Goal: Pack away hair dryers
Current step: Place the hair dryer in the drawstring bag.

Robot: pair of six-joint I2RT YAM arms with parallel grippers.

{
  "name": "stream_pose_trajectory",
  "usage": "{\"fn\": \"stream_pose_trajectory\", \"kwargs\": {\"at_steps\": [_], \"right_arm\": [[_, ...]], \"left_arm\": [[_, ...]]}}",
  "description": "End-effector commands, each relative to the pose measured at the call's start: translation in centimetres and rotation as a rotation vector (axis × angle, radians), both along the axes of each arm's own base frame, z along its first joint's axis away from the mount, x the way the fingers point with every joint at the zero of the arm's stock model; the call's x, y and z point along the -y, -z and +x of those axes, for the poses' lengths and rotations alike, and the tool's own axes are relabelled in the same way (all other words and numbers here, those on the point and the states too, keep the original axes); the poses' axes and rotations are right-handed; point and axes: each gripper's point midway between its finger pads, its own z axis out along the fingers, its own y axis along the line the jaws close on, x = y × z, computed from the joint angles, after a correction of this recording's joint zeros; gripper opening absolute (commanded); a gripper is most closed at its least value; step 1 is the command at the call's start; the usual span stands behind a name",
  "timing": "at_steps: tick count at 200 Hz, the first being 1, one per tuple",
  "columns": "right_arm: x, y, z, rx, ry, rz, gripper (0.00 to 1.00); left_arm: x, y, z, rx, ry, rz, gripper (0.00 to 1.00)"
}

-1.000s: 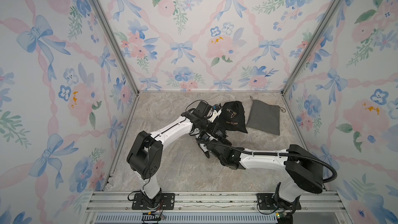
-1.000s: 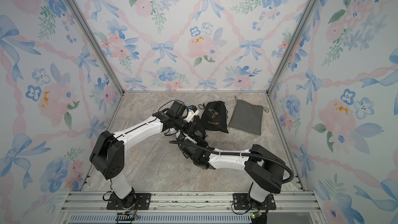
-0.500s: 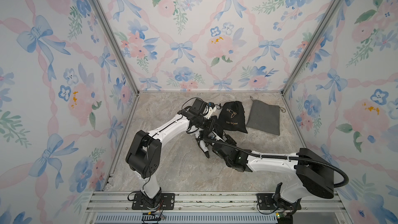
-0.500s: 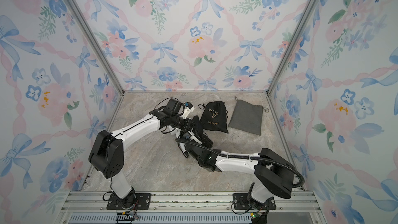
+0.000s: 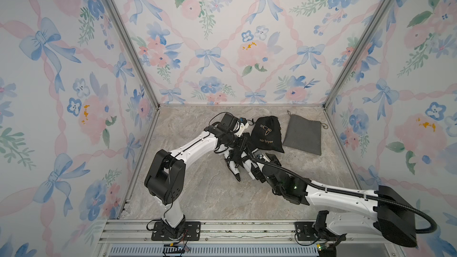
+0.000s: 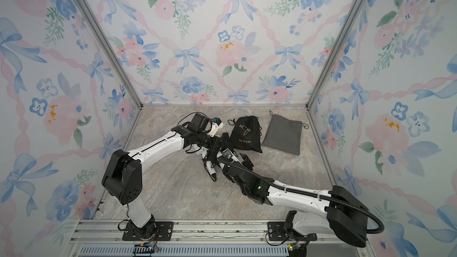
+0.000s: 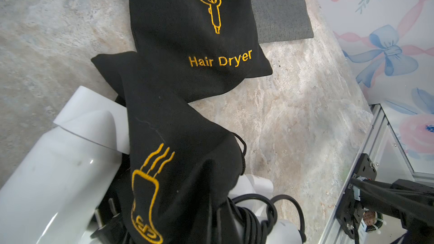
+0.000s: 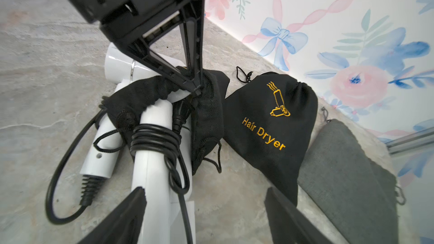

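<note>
Nearest the front, the right gripper [image 8: 205,191] was seen low over the tabletop [image 5: 197,194]. Its fingers [image 8: 126,219] were held wide apart, and nothing was gripped by them. Just beside one finger, the white hair dryer [image 8: 150,167] was laid on the tabletop, with its dark cord [image 8: 155,137] wound round it in loops. The far end of the dryer was covered by the open mouth of a black pouch [image 7: 169,142]. The rim of that pouch was pinched by the left gripper [image 8: 194,86], whose fingers were pressed together on the cloth. A yellow picture of a hair dryer was stitched on this pouch.

Just behind it, and touching it, a second black pouch [image 8: 270,118] was laid, puffed out and pulled shut at the top by its string. The same yellow picture was stitched on it, and the words "Hair Dryer" could be read below the picture in yellow thread. Just beside that, a flat grey pouch [image 5: 303,134] was spread out.

The tabletop was patterned like pale grey and tan stone. It was closed in on three sides by walls [image 5: 222,33] papered with blue bows, pink ribbons and pink and blue flowers. The corners were edged with silver metal strips.
</note>
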Motion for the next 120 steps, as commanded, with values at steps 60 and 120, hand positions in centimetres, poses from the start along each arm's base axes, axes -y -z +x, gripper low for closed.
{"fn": "stream_pose_trajectory", "kwargs": {"at_steps": [60, 120], "right_arm": [[1.2, 2.6, -3.1, -0.252, -0.17, 0.258, 0.82], [-1.2, 4.4, -2.8, -0.318, -0.271, 0.254, 0.85]], "left_arm": [[-0.1, -0.4, 0.3, 0.001, -0.012, 0.005, 0.05], [0.0, -1.1, 0.3, 0.016, -0.015, 0.0, 0.06]]}}
